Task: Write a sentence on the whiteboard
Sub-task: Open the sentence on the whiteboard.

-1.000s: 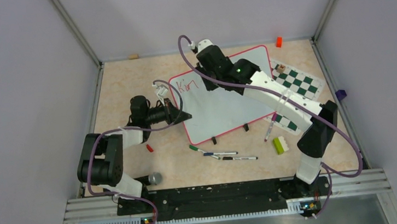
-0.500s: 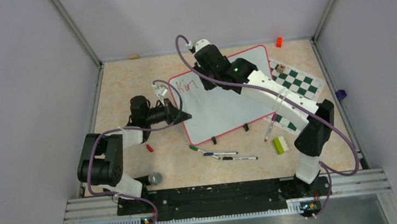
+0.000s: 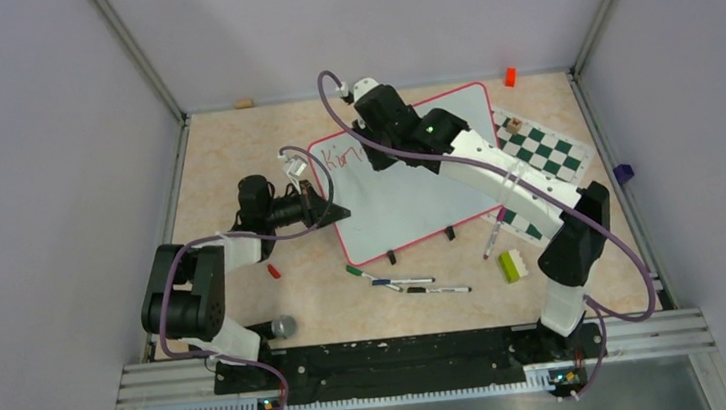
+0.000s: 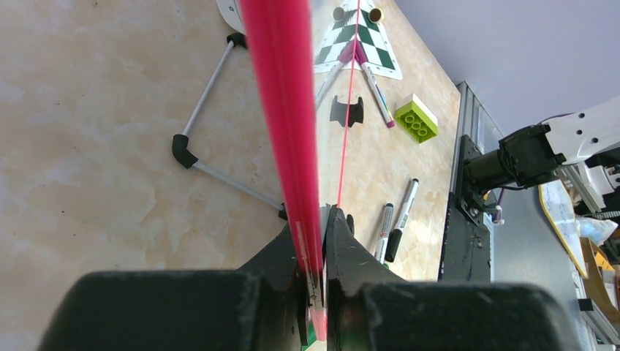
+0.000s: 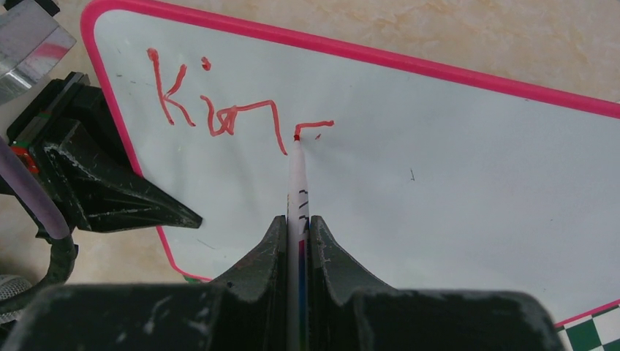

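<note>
The whiteboard (image 3: 409, 201) stands at a slant on the table with its red-pink frame and black clip feet. Red lettering (image 5: 219, 117) reads "Kin", with a short new stroke beside it; it also shows in the top view (image 3: 342, 155). My right gripper (image 5: 296, 219) is shut on a white marker (image 5: 297, 183), whose red tip touches the board at that stroke. In the top view this gripper (image 3: 374, 154) hovers over the board's upper left. My left gripper (image 3: 339, 210) is shut on the board's left frame edge (image 4: 281, 110), which runs between its jaws (image 4: 322, 219).
A green-and-white chess mat (image 3: 546, 162) lies right of the board. Loose markers (image 3: 417, 285), a pink marker (image 3: 494, 232) and a green brick (image 3: 512, 266) lie in front. A red cap (image 3: 273, 270), a grey round object (image 3: 283, 326) and an orange block (image 3: 509, 76) are also on the table.
My right gripper has shifted slightly toward the front with the marker, and a new stroke has appeared after "Kin". The left arm has not moved.
</note>
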Controlling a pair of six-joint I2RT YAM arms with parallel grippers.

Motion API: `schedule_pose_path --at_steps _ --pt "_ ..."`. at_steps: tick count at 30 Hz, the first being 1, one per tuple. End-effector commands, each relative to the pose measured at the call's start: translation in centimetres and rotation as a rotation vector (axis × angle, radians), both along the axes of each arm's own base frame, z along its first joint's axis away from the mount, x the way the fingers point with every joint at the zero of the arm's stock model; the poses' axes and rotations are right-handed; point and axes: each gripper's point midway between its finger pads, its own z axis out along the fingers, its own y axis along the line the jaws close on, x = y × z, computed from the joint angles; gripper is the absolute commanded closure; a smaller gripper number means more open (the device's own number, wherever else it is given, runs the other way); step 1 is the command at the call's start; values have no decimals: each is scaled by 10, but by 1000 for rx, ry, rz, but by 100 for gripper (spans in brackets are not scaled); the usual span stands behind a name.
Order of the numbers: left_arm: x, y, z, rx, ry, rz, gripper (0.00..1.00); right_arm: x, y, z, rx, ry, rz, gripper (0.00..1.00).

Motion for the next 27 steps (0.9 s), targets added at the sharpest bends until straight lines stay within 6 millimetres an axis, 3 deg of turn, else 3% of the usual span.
schedule_pose_path --at_steps 1,12,27 --pt "21 19 -40 154 -6 157 100 -7 -4 -6 -28 3 9 100" --pt "21 19 -41 158 -5 160 100 6 -17 2 -71 -52 -73 100" --pt "21 19 -41 157 -5 157 100 26 -5 18 -54 -103 -90 100"
